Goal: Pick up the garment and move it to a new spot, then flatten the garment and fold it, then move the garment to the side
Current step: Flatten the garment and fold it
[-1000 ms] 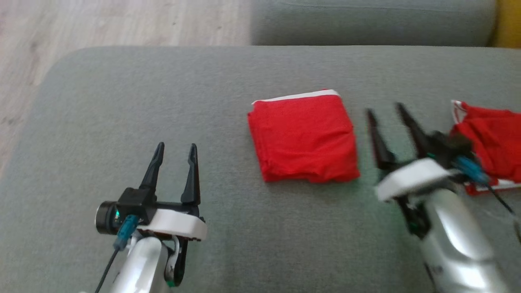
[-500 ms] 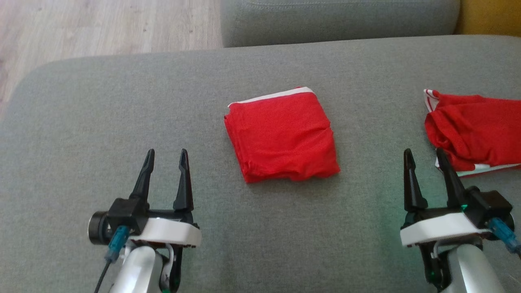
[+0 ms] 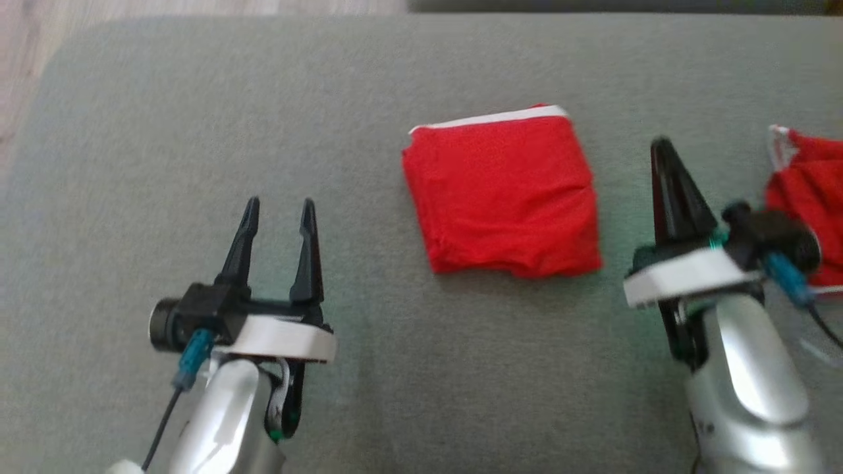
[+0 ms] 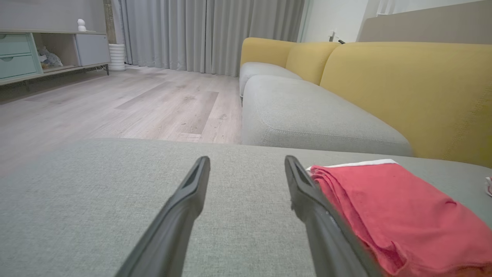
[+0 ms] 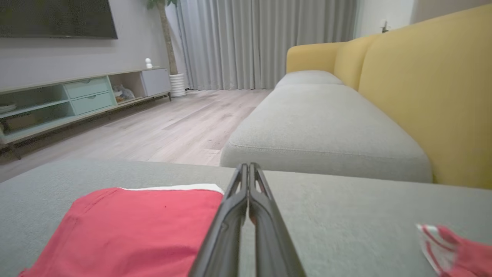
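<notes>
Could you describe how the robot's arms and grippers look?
The left gripper and right gripper each have two long, tapering black fingers above a white plate. Beside each sits a black cylindrical camera with a teal plug and a dark cable. The forearms are glossy silver.

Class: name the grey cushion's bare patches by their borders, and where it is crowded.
Widest: the grey cushion between its left edge and the folded red garment, beyond the left gripper. A strip runs along the far edge. Crowded: the right, where the right gripper sits between that garment and a crumpled red garment.
</notes>
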